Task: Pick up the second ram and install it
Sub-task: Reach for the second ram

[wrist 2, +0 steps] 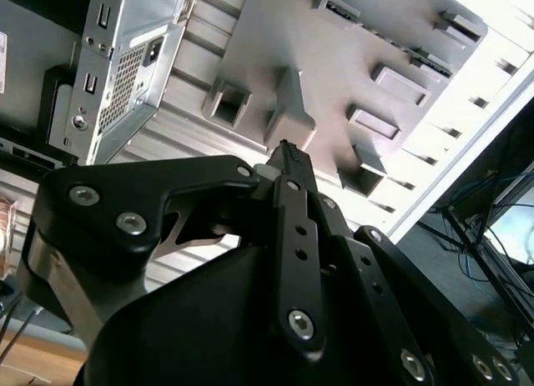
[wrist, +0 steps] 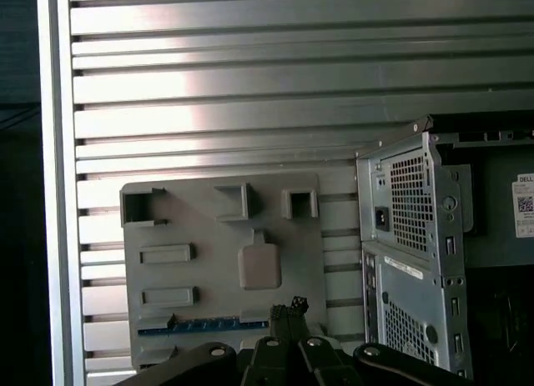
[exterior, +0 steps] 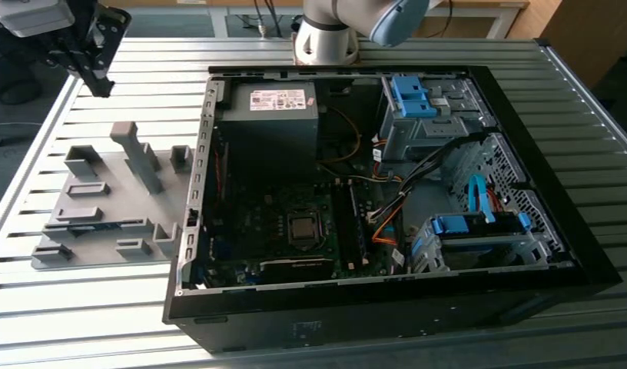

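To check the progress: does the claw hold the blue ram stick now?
No, in the first wrist view the ram stick lies in a slot of the grey holder, while the claw carries nothing.

**Claw high at the exterior view's left**

The claw hangs over the slatted tabletop, apart from the grey fixture. The second ram lies in this fixture, beside the open computer case.
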Motion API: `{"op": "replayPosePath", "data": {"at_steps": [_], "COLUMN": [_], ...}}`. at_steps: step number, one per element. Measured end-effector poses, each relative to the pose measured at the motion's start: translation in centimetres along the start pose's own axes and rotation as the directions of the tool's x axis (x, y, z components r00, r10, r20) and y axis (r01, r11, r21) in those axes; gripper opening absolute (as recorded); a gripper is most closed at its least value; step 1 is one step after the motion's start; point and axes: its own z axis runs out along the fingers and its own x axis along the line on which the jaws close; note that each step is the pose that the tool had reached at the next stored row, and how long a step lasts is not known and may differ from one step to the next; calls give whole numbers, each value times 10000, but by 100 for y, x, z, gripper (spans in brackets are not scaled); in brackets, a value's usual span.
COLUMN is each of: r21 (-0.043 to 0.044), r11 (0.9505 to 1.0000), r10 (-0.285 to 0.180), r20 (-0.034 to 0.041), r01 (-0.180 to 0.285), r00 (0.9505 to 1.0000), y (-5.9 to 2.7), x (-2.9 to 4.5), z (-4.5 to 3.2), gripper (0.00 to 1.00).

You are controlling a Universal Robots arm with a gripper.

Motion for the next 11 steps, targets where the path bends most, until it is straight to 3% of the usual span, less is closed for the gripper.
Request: {"op": "replayPosePath", "data": {"at_steps": [6,11], "r21": [48,47], "r11": [10000,10000], "r10": [0,-5], "r20": [-40,-42], "r01": [1,5], "r00": [10000,10000], "y": [-104,-163], "x": [49,222], "z": [7,29], "gripper": [10,10]}}
